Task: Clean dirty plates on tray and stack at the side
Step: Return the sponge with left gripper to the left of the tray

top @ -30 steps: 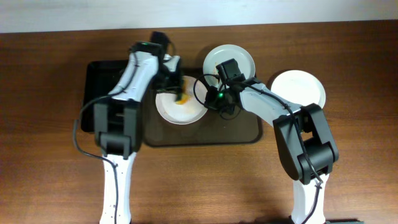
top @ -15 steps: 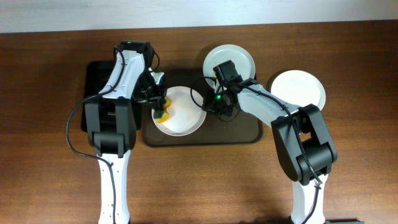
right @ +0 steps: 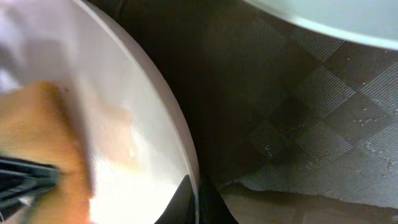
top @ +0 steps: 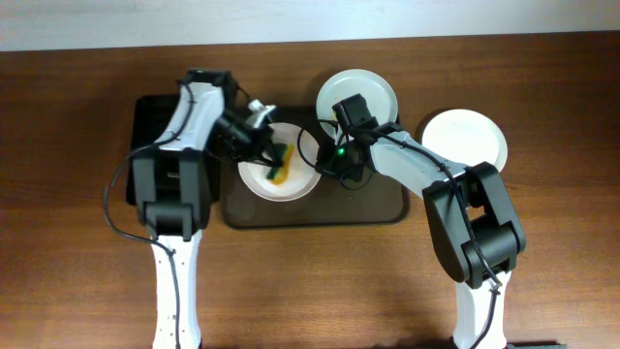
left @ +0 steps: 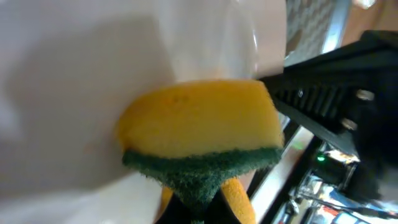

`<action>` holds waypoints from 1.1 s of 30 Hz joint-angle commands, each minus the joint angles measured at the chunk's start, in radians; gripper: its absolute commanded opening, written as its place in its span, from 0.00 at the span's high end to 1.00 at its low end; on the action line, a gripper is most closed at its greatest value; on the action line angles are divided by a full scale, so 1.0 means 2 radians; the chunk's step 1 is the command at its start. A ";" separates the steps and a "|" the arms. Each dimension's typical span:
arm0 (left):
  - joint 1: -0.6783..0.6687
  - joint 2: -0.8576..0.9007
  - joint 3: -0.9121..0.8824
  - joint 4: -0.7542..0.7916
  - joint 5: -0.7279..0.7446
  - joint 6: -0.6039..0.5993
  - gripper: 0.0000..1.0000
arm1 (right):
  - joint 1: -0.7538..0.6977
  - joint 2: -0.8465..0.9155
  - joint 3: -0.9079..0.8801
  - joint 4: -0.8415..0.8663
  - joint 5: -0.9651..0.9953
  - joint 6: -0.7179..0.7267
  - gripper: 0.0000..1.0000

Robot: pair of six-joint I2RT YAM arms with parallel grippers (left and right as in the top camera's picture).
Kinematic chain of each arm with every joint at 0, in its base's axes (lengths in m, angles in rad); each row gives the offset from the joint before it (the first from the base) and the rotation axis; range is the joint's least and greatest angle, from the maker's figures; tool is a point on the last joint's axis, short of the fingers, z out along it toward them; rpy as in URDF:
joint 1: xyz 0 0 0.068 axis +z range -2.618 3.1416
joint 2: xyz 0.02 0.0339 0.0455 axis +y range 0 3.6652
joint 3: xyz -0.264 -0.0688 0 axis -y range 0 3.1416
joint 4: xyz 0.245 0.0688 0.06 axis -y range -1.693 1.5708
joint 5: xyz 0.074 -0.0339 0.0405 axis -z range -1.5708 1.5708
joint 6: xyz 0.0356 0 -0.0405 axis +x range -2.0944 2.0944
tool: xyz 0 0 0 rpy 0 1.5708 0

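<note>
A white plate (top: 291, 186) lies on the left half of the dark brown tray (top: 373, 208). My left gripper (top: 276, 163) is shut on a yellow and green sponge (top: 279, 165) and presses it on this plate; the left wrist view shows the sponge (left: 199, 134) flat on the white surface (left: 74, 93). My right gripper (top: 325, 160) is shut on the plate's right rim (right: 186, 162). A second white plate (top: 373, 89) sits at the tray's back edge. A third white plate (top: 465, 136) lies on the table to the right of the tray.
A smaller black tray (top: 155, 121) lies on the table left of the brown tray, under my left arm. The table's back edge meets a white wall at the top of the overhead view.
My left gripper swept the sponge across the plate, from the middle to its left edge and back to the middle. The plate shifted slightly. The right arm has held still.
</note>
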 commanded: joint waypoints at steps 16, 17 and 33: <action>0.103 0.008 0.190 -0.099 -0.015 0.014 0.99 | -0.004 0.002 -0.010 0.017 0.014 -0.054 0.78; 0.103 0.008 0.190 -0.099 -0.015 0.014 0.99 | -0.004 0.002 -0.009 0.017 0.009 -0.059 0.96; 0.102 0.008 0.188 -0.102 -0.037 0.014 0.99 | 0.091 -0.196 0.018 -0.152 0.395 -0.101 0.96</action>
